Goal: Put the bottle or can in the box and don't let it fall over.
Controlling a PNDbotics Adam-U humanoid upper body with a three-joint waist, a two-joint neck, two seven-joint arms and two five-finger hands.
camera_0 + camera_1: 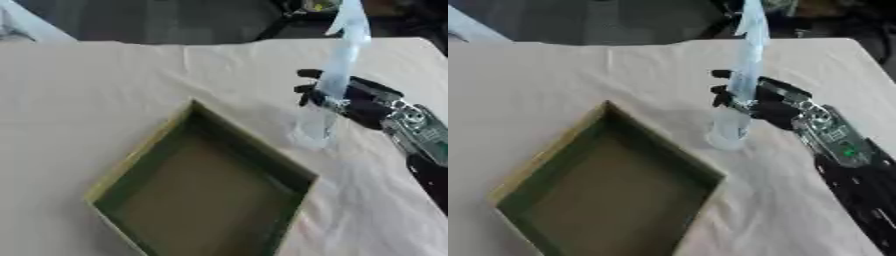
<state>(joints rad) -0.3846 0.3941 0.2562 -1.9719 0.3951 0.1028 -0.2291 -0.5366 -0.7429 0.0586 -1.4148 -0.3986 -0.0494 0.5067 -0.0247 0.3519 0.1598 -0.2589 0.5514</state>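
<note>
A tall clear bottle (339,60) stands almost upright right of the box, leaning slightly, its base blurred just above or on the cloth. My right hand (354,100) comes in from the right with its fingers curled round the bottle's lower half. The open cardboard box (131,162) with green inner walls lies turned like a diamond at the lower left of centre; nothing is inside it. The bottle is outside the box, near its right corner. My left hand shows in neither view.
A beige cloth (105,85) covers the table, with wrinkles near the bottle. Dark floor and dark furniture legs (289,22) lie beyond the far edge.
</note>
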